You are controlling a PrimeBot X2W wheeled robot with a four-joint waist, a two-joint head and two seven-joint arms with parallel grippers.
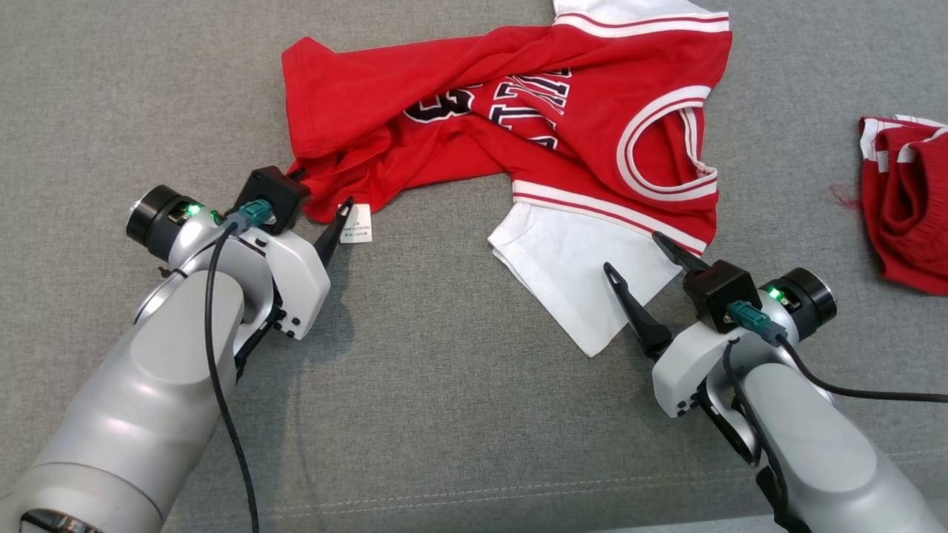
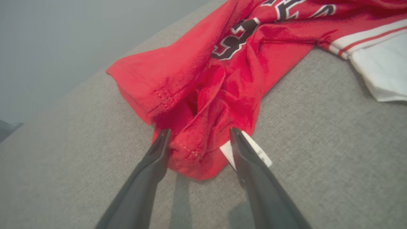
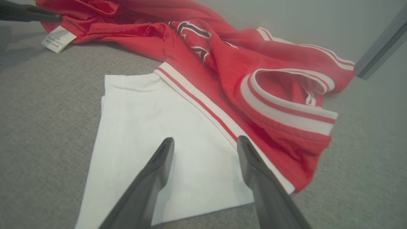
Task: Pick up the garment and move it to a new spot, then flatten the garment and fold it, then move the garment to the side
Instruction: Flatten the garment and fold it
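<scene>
The garment (image 1: 518, 126), a red jersey with white trim and white sleeves, is lying crumpled toward the far side of the grey fabric surface (image 1: 444, 414). Its body is twisting over itself, so the dark lettering is buckling and only partly showing. Nothing about it is looking flattened or folded, so I am judging the task to be at an early stage. The smoothing, the fold and the shift to the side are all waiting, and I am not able to tell whether this spot is the new one.

The left claw (image 2: 199, 131) is standing spread, its two dark fingers straddling the bunched red hem corner at the garment's left end. One finger is lying just beside the white care label (image 1: 359, 223). The fabric is sitting between the fingers, but they are not pinching it.

The right claw (image 3: 205, 139) is also standing spread and gripping nothing. It is poised over the white sleeve (image 1: 578, 281), which is lying flat and pointing toward the robot, near the striped seam. Both arms seem to be lining up a two-point grasp on hem and sleeve.

A second red piece (image 1: 900, 207) is lying well apart at the right edge
</scene>
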